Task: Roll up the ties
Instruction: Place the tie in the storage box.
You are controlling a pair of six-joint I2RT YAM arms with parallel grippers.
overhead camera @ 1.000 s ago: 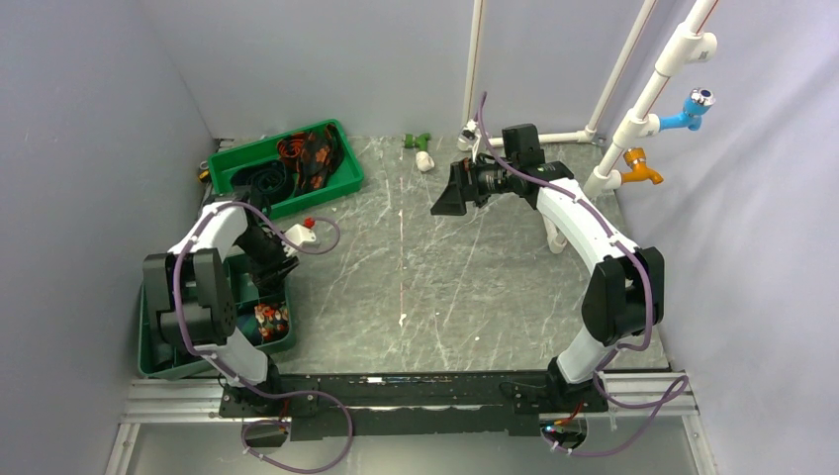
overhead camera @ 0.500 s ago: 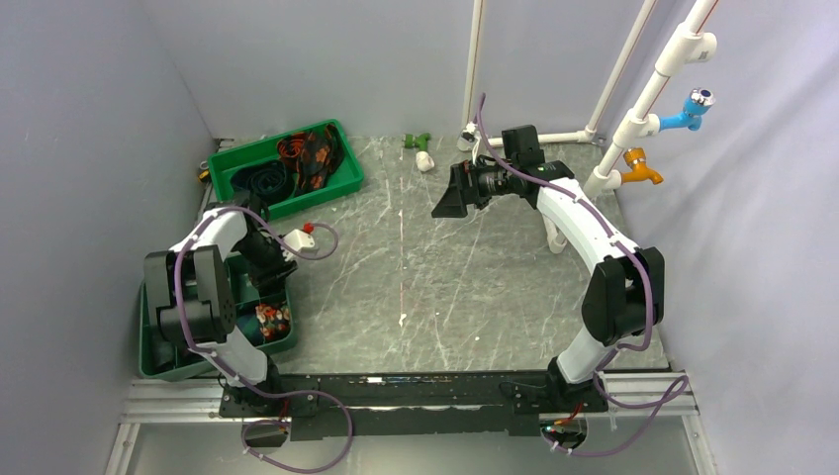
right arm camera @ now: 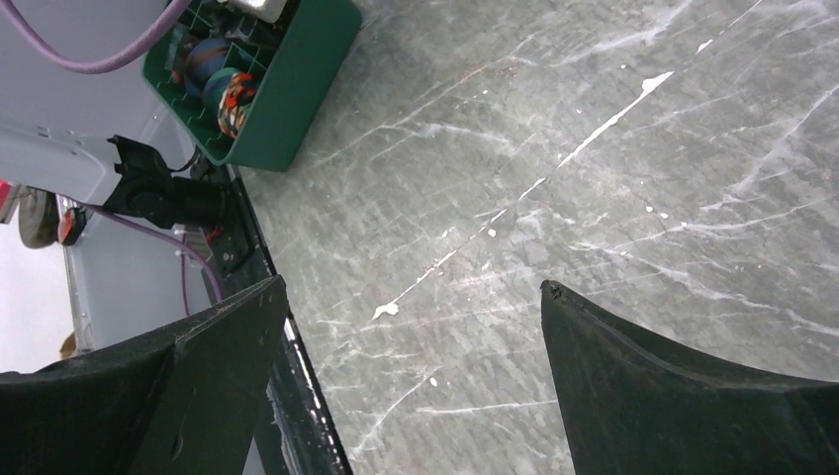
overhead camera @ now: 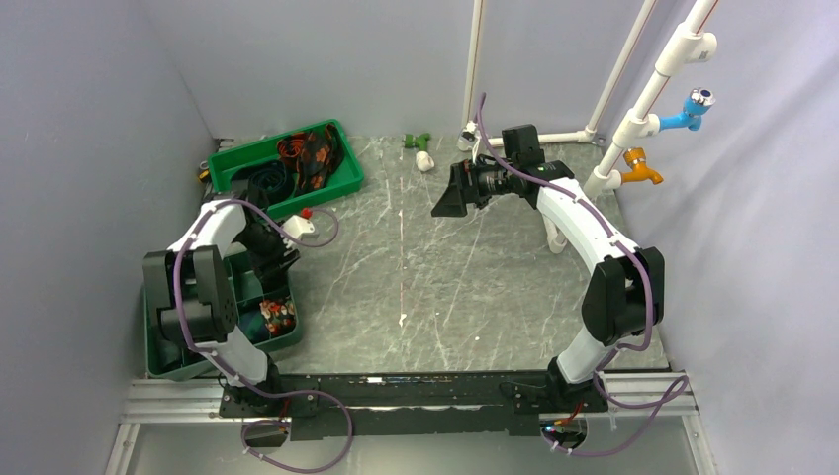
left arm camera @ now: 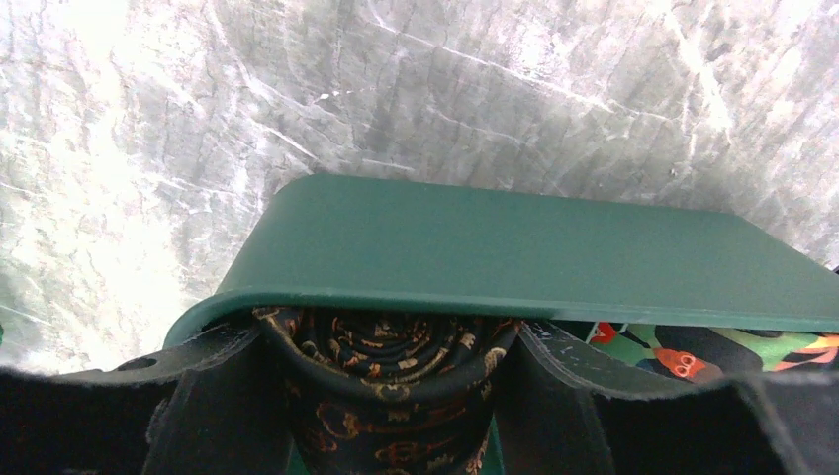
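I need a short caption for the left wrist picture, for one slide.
Left gripper releases a rolled dark tie with orange print just inside the green tray wall, grey table beyond.

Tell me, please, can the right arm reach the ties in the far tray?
Probably yes: the right gripper is open and empty, only bare table lies between it and the ties, and the left gripper, letting go of a rolled tie, is at the near tray.

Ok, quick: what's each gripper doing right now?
Left gripper: letting go of a rolled tie.
Right gripper: open, holding nothing.
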